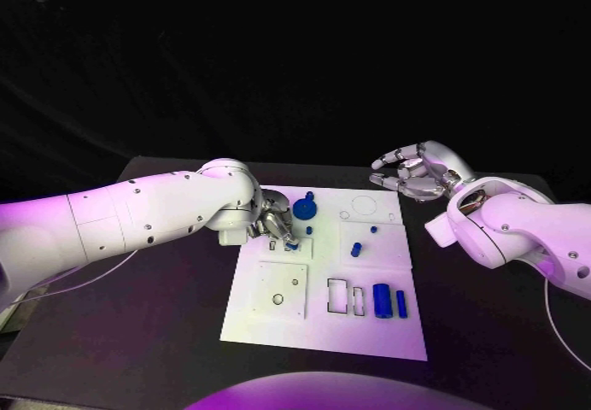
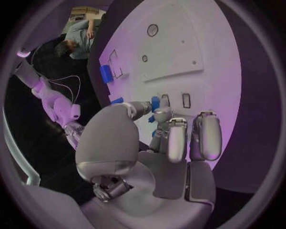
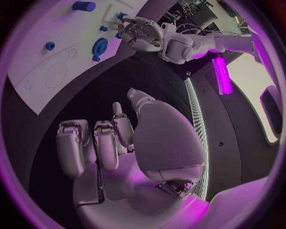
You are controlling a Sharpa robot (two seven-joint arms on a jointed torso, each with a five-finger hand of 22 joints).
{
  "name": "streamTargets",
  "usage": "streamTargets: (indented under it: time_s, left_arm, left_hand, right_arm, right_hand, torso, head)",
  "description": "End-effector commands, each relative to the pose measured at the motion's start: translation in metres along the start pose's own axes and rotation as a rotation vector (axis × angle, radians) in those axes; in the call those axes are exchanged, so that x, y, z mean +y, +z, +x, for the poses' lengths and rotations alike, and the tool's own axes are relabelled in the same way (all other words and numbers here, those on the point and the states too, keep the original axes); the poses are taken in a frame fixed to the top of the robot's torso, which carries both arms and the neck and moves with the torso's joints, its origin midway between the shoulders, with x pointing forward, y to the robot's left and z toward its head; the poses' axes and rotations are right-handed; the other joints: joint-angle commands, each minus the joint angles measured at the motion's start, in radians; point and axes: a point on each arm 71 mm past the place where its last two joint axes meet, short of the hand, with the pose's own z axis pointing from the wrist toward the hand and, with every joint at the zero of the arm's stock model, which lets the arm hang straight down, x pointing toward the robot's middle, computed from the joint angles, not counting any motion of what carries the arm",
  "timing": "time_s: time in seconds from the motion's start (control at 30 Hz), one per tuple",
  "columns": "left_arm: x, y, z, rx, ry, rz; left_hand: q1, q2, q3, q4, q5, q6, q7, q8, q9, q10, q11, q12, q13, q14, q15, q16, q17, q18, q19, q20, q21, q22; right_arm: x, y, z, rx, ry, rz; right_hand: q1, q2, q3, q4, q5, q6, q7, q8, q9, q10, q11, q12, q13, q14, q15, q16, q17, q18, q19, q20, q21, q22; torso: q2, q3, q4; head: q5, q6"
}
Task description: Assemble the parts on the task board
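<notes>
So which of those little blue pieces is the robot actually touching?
The small blue piece under the left hand, at the board's upper left slot; the others lie apart, untouched.

This looks like a robotics lab or test cell. A black table (image 1: pixel 148 342) stands before a black backdrop, and on it lies a white task board (image 1: pixel 323 329) with cut-out recesses and small blue parts (image 1: pixel 383 301), the kind of fixture used for benchmark trials. Two white robot arms with silver hands reach over it: the left hand (image 1: pixel 273 227) and the right hand (image 1: pixel 417 173). In the right wrist view a glowing light bar (image 3: pixel 219 75) and what may be cluttered equipment shelves (image 3: pixel 199 10) show at the rim, though that part is too blurred to be sure.
</notes>
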Motion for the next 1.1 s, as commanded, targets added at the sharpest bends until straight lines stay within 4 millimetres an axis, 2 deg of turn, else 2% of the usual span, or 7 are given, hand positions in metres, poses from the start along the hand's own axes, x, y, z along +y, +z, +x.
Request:
streamTargets:
  time_s: [0.03,0.1,0.3,0.33,0.53,0.67,1.1]
  left_arm:
    - [-0.001,-0.002,0.001,0.008,-0.052,0.023]
    - [0.0,-0.002,0.0,0.0,-0.09,0.032]
    - [0.003,-0.008,0.0,-0.035,-0.197,0.06]
    - [0.003,-0.008,0.0,-0.04,-0.205,0.061]
    - [0.008,-0.014,-0.001,-0.091,-0.245,0.064]
    - [0.012,-0.018,0.001,-0.135,-0.22,0.055]
    - [0.017,-0.018,0.007,-0.183,-0.058,0.013]
  left_hand:
    - [-0.019,0.005,0.152,-0.149,0.034,-0.004,0.002,0.009,0.044,0.009,0.001,0.004,0.008,0.077,-0.004,0.004,0.164,-0.009,0.002,0.003,0.007,0.008]
    - [-0.027,0.005,0.165,-0.165,0.058,0.001,0.002,0.013,0.049,0.018,0.0,0.011,0.018,0.078,-0.004,0.004,0.165,-0.011,0.006,0.003,0.01,0.015]
    - [-0.063,-0.005,0.192,-0.206,0.163,0.023,-0.005,0.029,0.062,0.041,-0.006,0.024,0.036,0.078,-0.01,0.003,0.163,-0.011,0.007,-0.001,0.015,0.02]
    - [-0.063,-0.005,0.192,-0.206,0.163,0.023,-0.005,0.029,0.062,0.041,-0.006,0.024,0.036,0.078,-0.01,0.003,0.163,-0.011,0.007,-0.001,0.015,0.02]
    - [-0.094,-0.023,0.212,-0.228,0.221,0.043,-0.015,0.05,0.075,0.054,-0.015,0.03,0.045,0.078,-0.018,0.005,0.164,-0.012,0.011,-0.008,0.02,0.029]
    - [-0.111,-0.031,0.226,-0.237,0.257,0.049,-0.021,0.067,0.083,0.063,-0.021,0.034,0.049,0.08,-0.024,0.009,0.17,-0.013,0.015,-0.013,0.023,0.035]
    - [-0.128,-0.036,0.234,-0.24,0.273,0.054,-0.026,0.083,0.092,0.076,-0.026,0.047,0.063,0.084,-0.028,0.016,0.181,-0.013,0.014,-0.017,0.023,0.034]
  right_arm:
    - [-0.001,0.0,0.001,0.008,-0.01,0.005]
    - [-0.001,0.0,0.001,0.007,-0.011,0.008]
    - [-0.002,0.0,0.0,0.003,-0.014,0.013]
    - [-0.002,0.0,0.0,0.003,-0.014,0.013]
    - [-0.003,0.0,-0.001,-0.001,-0.016,0.018]
    - [-0.004,0.001,-0.002,-0.001,-0.017,0.019]
    - [-0.006,0.001,-0.002,-0.004,-0.02,0.023]
  right_hand:
    - [-0.002,-0.006,-0.001,0.006,0.004,-0.005,0.001,0.004,0.0,-0.004,0.002,-0.004,0.001,0.09,0.001,-0.006,0.206,0.002,0.069,0.0,-0.002,0.22]
    - [-0.003,-0.005,-0.001,0.007,0.004,-0.005,0.001,0.005,-0.001,-0.003,0.002,-0.003,0.002,0.09,0.001,-0.006,0.206,0.002,0.069,0.0,-0.003,0.22]
    - [-0.005,-0.004,-0.001,0.009,0.004,-0.006,0.001,0.004,-0.001,-0.003,0.002,-0.003,0.001,0.09,0.001,-0.006,0.204,0.002,0.069,0.0,-0.003,0.22]
    - [-0.005,-0.004,-0.001,0.009,0.004,-0.006,0.001,0.004,-0.001,-0.003,0.002,-0.003,0.001,0.09,0.001,-0.006,0.204,0.002,0.069,0.0,-0.003,0.22]
    - [-0.005,-0.004,-0.001,0.009,0.004,-0.006,0.001,0.004,-0.001,-0.004,0.002,-0.004,0.001,0.09,0.001,-0.007,0.204,0.003,0.068,0.0,-0.004,0.219]
    - [-0.005,-0.004,-0.001,0.009,0.004,-0.006,0.001,0.004,-0.001,-0.004,0.002,-0.004,0.001,0.09,0.001,-0.007,0.204,0.003,0.068,0.0,-0.004,0.219]
    - [-0.007,-0.005,-0.002,0.01,0.005,-0.009,0.002,0.004,-0.001,-0.004,0.002,-0.004,0.0,0.09,0.002,-0.007,0.203,0.003,0.067,0.0,-0.006,0.218]
  torso:
    - [0.0,-0.0002,-0.0004]
    - [0.0,0.0001,-0.0003]
    - [0.0,0.0003,0.0003]
    - [0.001,0.0003,0.0006]
    - [0.0,0.0016,0.0014]
    - [0.0,0.0009,0.0013]
    - [-0.001,0.0004,-0.0006]
  head:
    - [-0.002,0.001]
    - [-0.002,0.002]
    - [-0.001,0.001]
    - [-0.001,0.001]
    - [-0.001,-0.002]
    - [0.0,-0.003]
    - [0.007,-0.011]
